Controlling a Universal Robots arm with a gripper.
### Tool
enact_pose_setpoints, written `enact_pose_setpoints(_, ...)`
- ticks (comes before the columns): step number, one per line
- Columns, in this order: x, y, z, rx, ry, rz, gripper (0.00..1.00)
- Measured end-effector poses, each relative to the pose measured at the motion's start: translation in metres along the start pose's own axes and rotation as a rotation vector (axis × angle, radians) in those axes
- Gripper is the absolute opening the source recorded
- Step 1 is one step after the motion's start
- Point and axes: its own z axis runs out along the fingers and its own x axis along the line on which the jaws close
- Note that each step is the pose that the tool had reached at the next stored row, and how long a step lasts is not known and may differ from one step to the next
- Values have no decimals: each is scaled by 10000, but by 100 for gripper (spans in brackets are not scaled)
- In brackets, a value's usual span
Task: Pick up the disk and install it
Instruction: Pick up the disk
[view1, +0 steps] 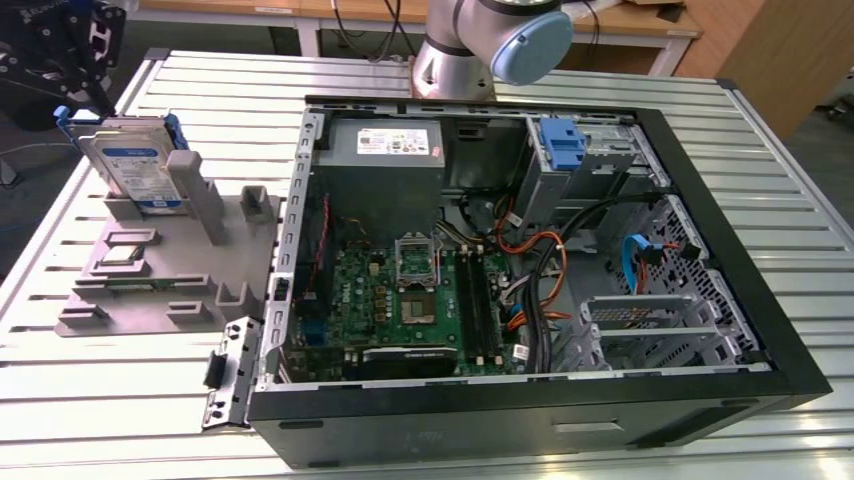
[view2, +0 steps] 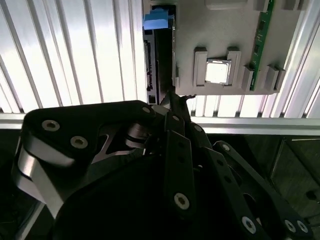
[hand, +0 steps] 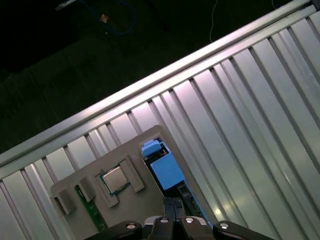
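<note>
From my station I read the pincer (hand: 172, 206) as narrow. In the first wrist view its two dark fingertips sit pressed together with nothing between them, right over the disk (view1: 134, 165), and I cannot tell whether they touch it. The disk stands on edge in a slot of the grey moulded tray (view1: 134, 300) at the exterior view's left, well apart from the open computer case (view1: 534, 435). I judge it is stood upright so that its thin top edge is offered to a grip from above, and since it sits in its slot, the pickup is not yet done. It is a flat slab of dull silver metal with a white-and-blue label on its broad face, edged by a glossy blue plastic frame whose tab shows bright in both wrist views. The tray is matt grey, with blocky ribs and pockets shaped to each part: a square chip (hand: 115, 180) with a shiny lid lies flat in one pocket, and a green memory stick (view2: 262, 45) lies along a groove. All of it rests on a table (view1: 107, 430) of ribbed aluminium slats that glare under the lights. The case lies on its side with its panel off, I think so that the bays face up. A blue plastic latch sits on top of the metal drive cage near the grey power supply (view1: 387, 150).
</note>
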Motion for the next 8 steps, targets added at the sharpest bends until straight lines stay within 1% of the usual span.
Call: enact_pose_setpoints(8, 0, -1, 7, -42, 69, -1448, 10)
